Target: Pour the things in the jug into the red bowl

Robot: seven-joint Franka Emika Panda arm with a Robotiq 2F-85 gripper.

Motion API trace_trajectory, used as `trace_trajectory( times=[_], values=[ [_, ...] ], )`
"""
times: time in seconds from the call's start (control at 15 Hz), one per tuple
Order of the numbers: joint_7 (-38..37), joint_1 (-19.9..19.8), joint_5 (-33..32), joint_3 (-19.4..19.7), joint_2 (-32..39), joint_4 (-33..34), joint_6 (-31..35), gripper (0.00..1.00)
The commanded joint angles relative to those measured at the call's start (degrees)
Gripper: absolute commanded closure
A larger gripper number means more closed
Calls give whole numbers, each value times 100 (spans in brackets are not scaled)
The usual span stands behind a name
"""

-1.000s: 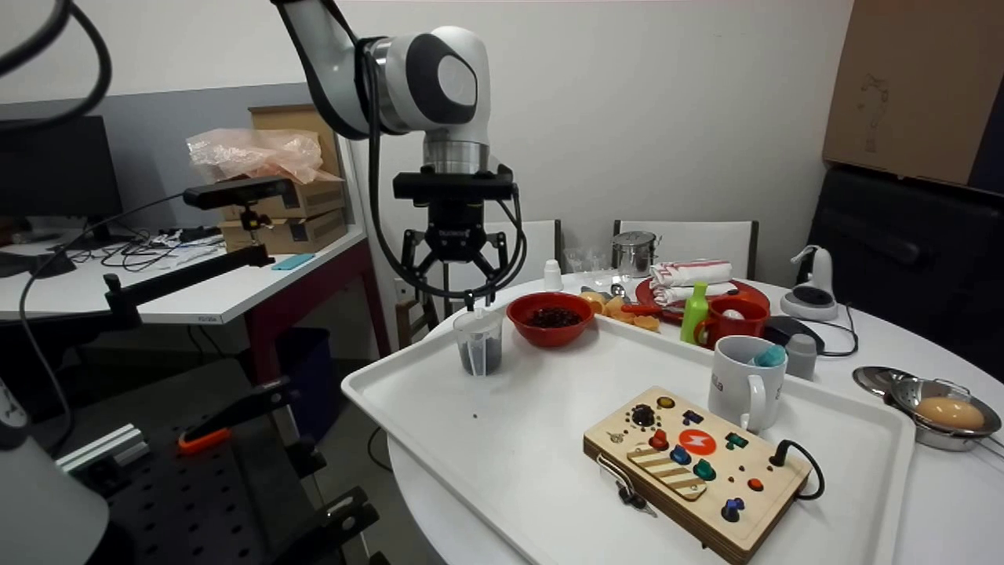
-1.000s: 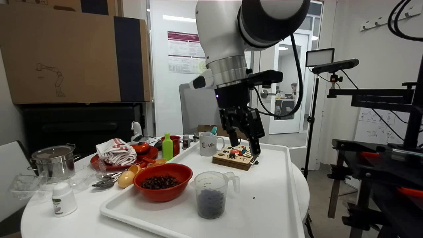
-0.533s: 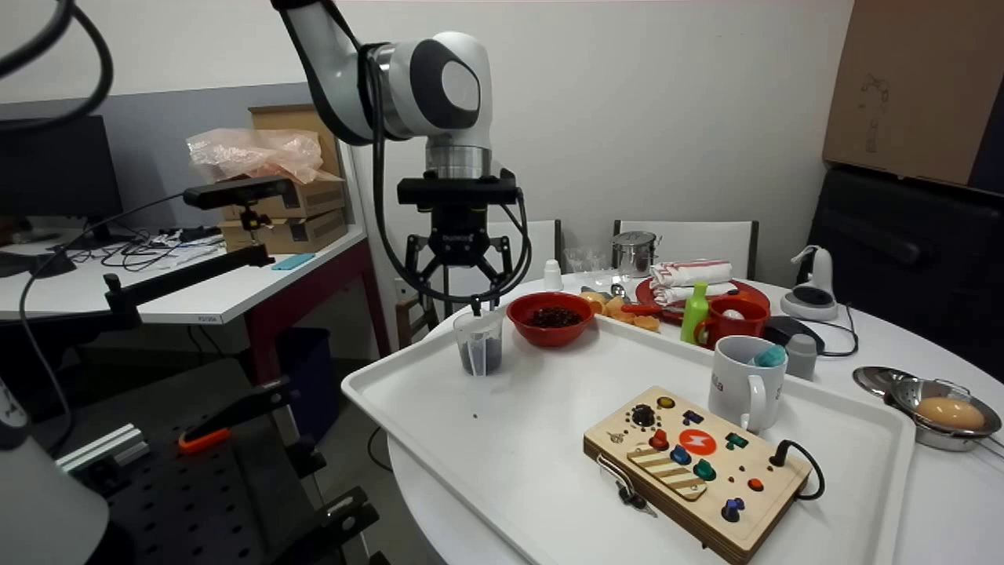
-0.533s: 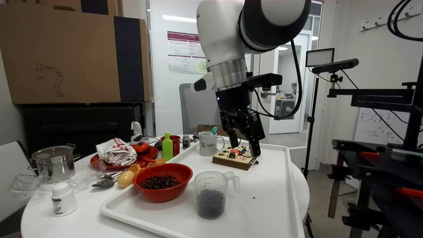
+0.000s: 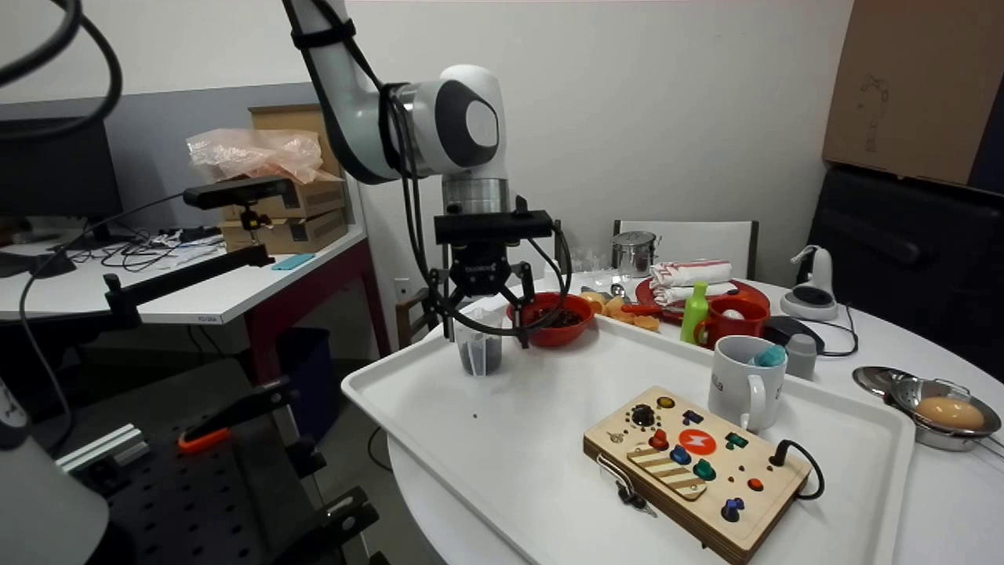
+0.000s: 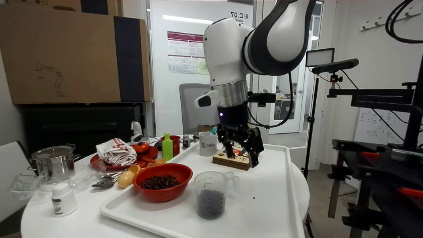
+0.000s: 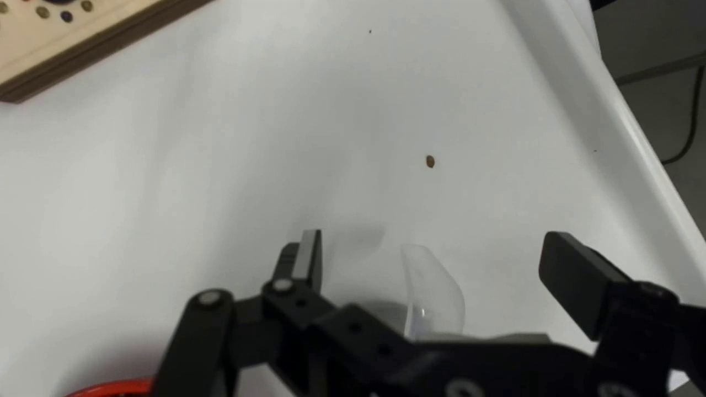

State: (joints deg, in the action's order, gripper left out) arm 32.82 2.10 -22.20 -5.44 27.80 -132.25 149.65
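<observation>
Hangs from the white arm point(image 6: 228, 56) with the gripper point(image 5: 486, 340) angled down over the tray point(image 6: 264, 215), on the handle side of the jug point(image 6: 211, 193) and apart from it. Spreads the jaws wide, with the two fingers point(image 7: 579, 286) set far from each other. Grips nothing and touches nothing, with just air between the fingers. In the wrist view, frames the jug's clear handle point(image 7: 438, 292) within that gap, and hides much of the jug's body behind black finger links. In an exterior view, shows the jug through the same gap, farther back.

As for the jug, stands upright in the tray, partly filled with dark contents point(image 6: 211, 205). Has the red bowl point(image 6: 162, 195) just beside it, holding a heap of dark bean-like bits point(image 6: 160, 182). Carries, on the tray near the jug's handle, one loose dark speck point(image 7: 430, 161). Well apart from the jug, bears on the same tray a wooden box of knobs point(image 5: 667, 471) and a white mug point(image 6: 207, 150).
</observation>
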Motion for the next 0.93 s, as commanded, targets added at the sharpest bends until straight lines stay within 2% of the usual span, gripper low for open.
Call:
trace_trajectory(
  times=[0.0,0.53,0.87],
  values=[
    [462,-169,42,-174,397,318,173,0],
    [354,-214,825,-464,647,891,-977,0],
    [219,-119,1017,-503,669,974,-962,0]
  ],
)
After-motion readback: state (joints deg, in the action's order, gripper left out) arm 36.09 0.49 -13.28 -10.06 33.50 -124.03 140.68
